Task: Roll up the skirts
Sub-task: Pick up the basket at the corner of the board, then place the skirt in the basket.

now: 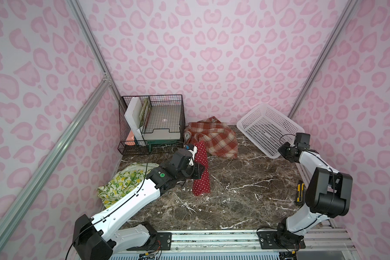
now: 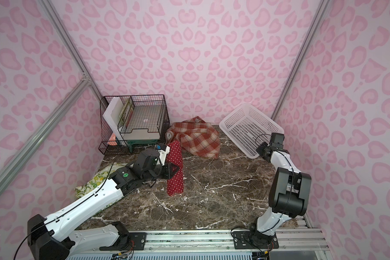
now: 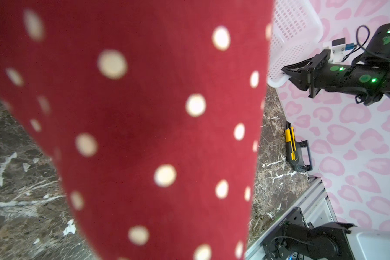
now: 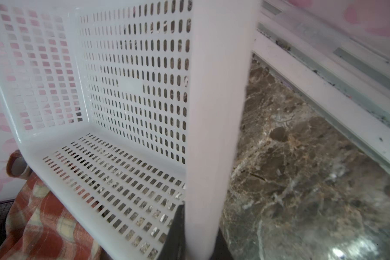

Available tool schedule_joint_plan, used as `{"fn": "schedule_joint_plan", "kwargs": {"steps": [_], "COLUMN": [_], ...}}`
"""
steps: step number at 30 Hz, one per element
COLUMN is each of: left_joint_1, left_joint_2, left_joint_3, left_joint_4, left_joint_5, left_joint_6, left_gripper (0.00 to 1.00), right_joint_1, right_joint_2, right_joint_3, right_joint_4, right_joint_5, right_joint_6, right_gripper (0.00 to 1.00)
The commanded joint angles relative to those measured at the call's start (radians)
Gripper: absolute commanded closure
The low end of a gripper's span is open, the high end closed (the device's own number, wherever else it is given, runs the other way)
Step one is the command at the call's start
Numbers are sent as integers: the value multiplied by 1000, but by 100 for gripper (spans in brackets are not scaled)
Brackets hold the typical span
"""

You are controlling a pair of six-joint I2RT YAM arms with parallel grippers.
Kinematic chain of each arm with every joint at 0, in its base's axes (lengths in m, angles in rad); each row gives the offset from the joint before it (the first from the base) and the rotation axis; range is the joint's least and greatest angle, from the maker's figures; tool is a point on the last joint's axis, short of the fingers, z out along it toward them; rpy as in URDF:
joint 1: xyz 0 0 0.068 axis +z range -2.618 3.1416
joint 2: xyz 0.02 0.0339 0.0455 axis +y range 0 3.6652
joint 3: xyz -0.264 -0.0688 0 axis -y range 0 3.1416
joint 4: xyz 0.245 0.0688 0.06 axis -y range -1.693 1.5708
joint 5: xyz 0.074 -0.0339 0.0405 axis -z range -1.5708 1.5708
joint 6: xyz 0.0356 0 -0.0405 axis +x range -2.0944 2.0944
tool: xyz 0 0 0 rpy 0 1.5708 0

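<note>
The dark marble table [image 1: 245,202] takes up most of the floor of this pink-walled booth. At the back right the white basket [image 1: 266,128] is tipped up on its side. The right gripper [image 1: 281,148] has closed on its near rim, which the right wrist view shows running straight between the jaws. The plaid skirt [image 1: 214,137] is heaped against the back wall between the basket and a black wire rack [image 1: 153,117]. The lemon skirt [image 1: 122,182] lies crumpled by the left wall, partly under the left arm.

The red polka-dot skirt [image 1: 202,153] is mid-table, drawn into a narrow strip whose long axis runs from the robot's side toward the back wall. The left gripper [image 1: 198,173] comes at it crosswise from its left edge, about halfway along, and looks nipped narrow on the cloth. Red fabric fills the left wrist view. I can't tell whether the near end rests on the table. The left arm is on it and the right is well apart, so I'd guess any rolling has to travel along that strip, end to end
</note>
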Motion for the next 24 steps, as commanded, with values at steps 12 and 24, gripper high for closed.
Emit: {"fn": "schedule_joint_plan", "kwargs": {"steps": [12,24], "left_joint_1": [3,10], "left_joint_2": [-61,109], "left_joint_3": [264,399], "left_joint_4": [-233,-185], "left_joint_5": [6,322], "left_joint_6": [277,314], "left_gripper": [100,100], "right_joint_1": [146,402], "right_joint_2": [-502,-825], "right_joint_3": [-227,-413], "right_joint_4": [-136,-344], "right_joint_5": [-301,-435], "right_joint_6": [-95,-92], "right_gripper": [100,100]}}
